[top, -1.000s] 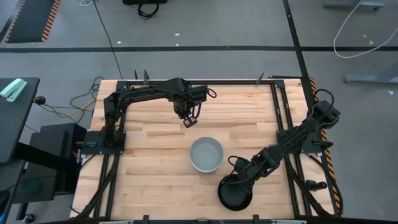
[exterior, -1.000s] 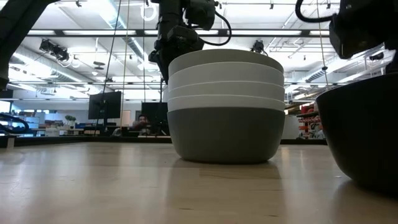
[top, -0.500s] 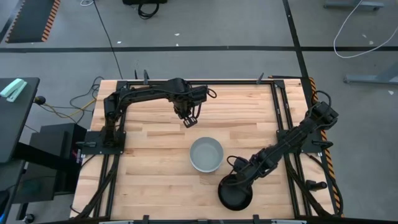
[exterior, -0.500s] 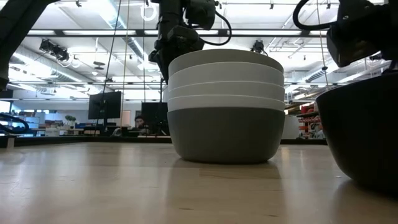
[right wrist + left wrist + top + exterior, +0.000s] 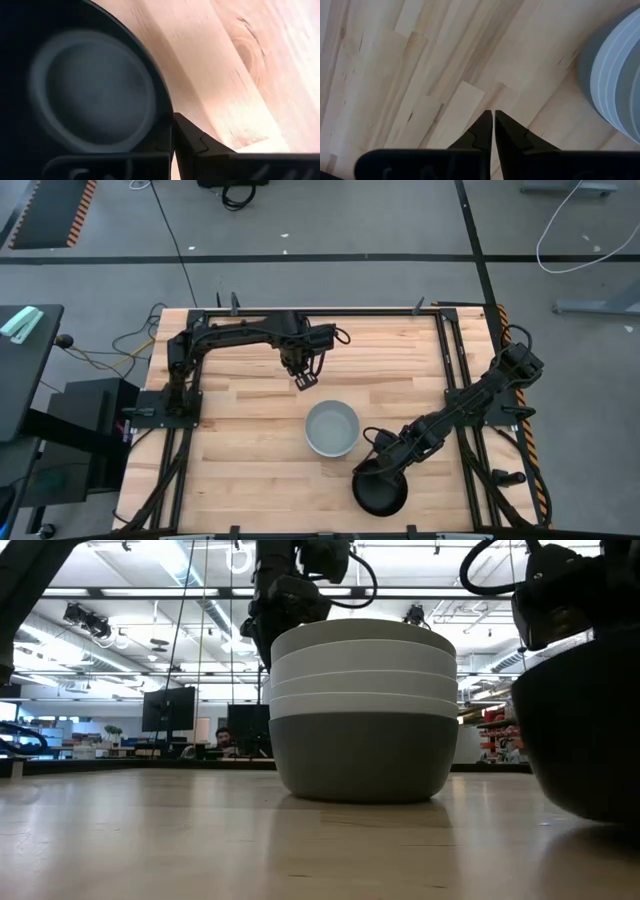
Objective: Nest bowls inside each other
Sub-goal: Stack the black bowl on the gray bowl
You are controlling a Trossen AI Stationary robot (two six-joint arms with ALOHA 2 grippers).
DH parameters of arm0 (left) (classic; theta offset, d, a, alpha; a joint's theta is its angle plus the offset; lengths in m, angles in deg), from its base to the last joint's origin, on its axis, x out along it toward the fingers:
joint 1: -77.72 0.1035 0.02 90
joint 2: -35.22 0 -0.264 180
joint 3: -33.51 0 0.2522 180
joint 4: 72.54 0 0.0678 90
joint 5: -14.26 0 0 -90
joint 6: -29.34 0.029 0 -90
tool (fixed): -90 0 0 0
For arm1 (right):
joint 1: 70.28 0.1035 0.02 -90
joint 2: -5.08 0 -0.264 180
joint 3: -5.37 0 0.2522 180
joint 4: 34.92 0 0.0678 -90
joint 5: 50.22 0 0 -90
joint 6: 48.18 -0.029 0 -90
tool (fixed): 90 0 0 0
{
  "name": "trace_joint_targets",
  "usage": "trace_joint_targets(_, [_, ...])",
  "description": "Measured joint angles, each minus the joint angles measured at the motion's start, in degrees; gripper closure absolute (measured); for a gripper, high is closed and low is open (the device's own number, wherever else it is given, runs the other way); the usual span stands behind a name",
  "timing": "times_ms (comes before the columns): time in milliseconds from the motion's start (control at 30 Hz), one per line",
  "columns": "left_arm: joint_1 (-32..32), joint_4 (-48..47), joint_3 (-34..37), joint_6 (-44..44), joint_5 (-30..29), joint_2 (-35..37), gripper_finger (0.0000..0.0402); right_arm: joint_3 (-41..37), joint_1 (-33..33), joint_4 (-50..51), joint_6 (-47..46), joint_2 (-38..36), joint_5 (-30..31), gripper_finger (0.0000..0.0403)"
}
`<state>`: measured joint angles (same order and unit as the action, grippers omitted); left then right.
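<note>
Black bowl [image 5: 381, 491] sits under my right tool [image 5: 374, 468], clamped on its near rim; the grey-and-white stack [image 5: 331, 428] lies just beside it on the surface [image 5: 240, 450]. My left tool [image 5: 305, 381] hangs beyond the stack, holding nothing.

Low view: the stack [image 5: 363, 710] shows five nested bowls, hidden from above.

Right wrist view: fingers pinch the thin rim [image 5: 167, 107] (stiff, smooth, probably light and slippery; I judge the rim the only hold).

Left wrist view: fingers nearly together.
</note>
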<state>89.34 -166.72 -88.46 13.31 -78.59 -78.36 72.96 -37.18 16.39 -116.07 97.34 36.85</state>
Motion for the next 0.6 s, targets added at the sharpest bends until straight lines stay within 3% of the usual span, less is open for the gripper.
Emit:
trace_joint_targets(300, [-0.15,0.06,0.00,0.28,-1.03,0.00,0.0387,5.61,-0.02,9.46,4.08,-3.22,0.51,0.0399])
trace_joint_targets(600, [-0.22,1.60,0.00,1.66,-2.47,0.00,0.0380,21.44,-4.79,26.55,15.08,-4.28,4.54,0.0401])
